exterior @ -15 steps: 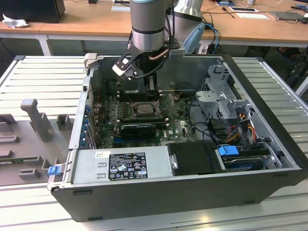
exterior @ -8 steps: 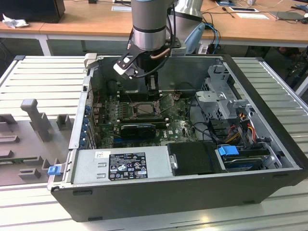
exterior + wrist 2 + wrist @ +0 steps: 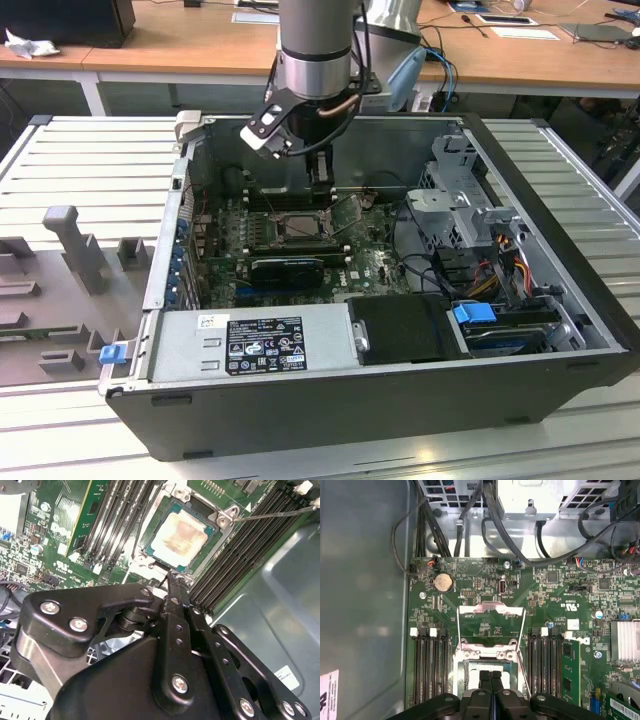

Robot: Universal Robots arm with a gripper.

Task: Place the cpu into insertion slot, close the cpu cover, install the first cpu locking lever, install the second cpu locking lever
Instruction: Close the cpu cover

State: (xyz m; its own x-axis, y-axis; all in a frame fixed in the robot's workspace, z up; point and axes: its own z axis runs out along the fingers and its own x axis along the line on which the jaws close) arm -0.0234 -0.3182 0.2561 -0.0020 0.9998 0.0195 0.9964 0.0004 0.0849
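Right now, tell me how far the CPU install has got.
Done: the cpu sits in the insertion slot. In hand: nothing; the gripper, shut, hovers by the slot's edge. Left: the cpu cover stands open, and a locking lever sticks out unlatched.

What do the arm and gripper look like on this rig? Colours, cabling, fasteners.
The arm is a stack of dark grey and polished silver cylindrical segments, with a black cable running down one side. A small black-and-white box is mounted by the wrist. The matte black gripper has angular linkage plates and narrow fingers, dotted with silver screw heads.
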